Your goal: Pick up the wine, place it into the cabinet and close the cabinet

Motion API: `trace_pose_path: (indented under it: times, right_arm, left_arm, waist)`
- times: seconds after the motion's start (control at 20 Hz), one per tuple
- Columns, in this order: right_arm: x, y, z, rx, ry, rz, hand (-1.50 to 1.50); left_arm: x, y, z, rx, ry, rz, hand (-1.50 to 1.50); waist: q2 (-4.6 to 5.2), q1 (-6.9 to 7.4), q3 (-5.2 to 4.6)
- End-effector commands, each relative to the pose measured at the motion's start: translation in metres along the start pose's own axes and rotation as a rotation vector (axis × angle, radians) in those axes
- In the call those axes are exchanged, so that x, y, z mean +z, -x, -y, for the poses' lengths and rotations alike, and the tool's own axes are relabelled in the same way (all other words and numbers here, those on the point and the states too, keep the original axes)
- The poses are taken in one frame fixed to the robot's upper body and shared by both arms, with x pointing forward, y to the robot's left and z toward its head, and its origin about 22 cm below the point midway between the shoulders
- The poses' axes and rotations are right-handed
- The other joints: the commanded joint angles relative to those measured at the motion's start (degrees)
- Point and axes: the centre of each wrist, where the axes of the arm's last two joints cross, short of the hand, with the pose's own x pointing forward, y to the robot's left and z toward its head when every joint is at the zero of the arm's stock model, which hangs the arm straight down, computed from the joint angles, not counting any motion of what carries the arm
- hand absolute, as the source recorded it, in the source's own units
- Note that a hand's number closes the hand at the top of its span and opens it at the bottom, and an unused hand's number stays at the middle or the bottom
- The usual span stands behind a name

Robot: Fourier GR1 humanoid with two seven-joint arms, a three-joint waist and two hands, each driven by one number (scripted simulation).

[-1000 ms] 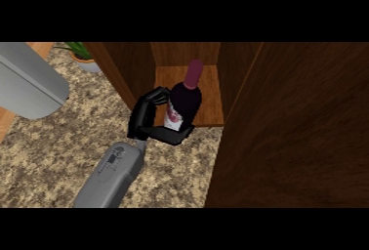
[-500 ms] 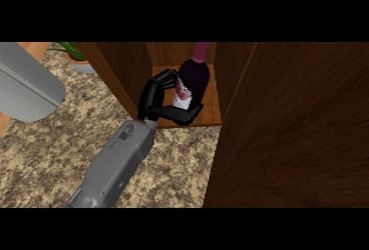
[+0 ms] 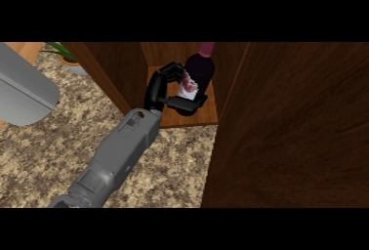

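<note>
The left hand (image 3: 164,93), fingers and thumb curled round the wine (image 3: 198,78), holds the bottle upright inside the cabinet (image 3: 191,117), on its wooden shelf, beside the open cabinet door (image 3: 296,127). Speckled bench (image 3: 43,161) below.

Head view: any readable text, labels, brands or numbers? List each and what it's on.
No text can be read.
The wine bottle, held in the hand inside the cabinet, has a pale label with a reddish patch, but any lettering on it is too blurred to read.
Nothing else in view carries writing or signs.
</note>
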Motion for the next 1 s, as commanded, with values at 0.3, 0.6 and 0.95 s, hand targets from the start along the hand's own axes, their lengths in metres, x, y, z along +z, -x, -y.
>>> trace_pose_path:
  times: [0.3, 0.6, 0.95]
  right_arm:
    - [0.013, -0.026, 0.004, -0.12, -0.035, 0.007, -1.5]
    - [0.02, -0.022, 0.001, -0.122, -0.036, 0.009, -1.5]
    - [0.02, -0.021, 0.0, -0.117, -0.081, 0.037, -1.5]
  left_arm:
    - [-0.017, -0.002, -0.009, 0.047, -0.099, -0.077, 1.5]
    - [-0.012, 0.011, -0.015, 0.019, -0.116, -0.099, 1.5]
    - [-0.027, -0.004, -0.023, -0.074, -0.189, -0.048, 1.5]
  waist:
    - [0.76, -1.0, -0.02]
    - [0.74, -1.36, -0.01]
    - [1.46, -2.61, -0.07]
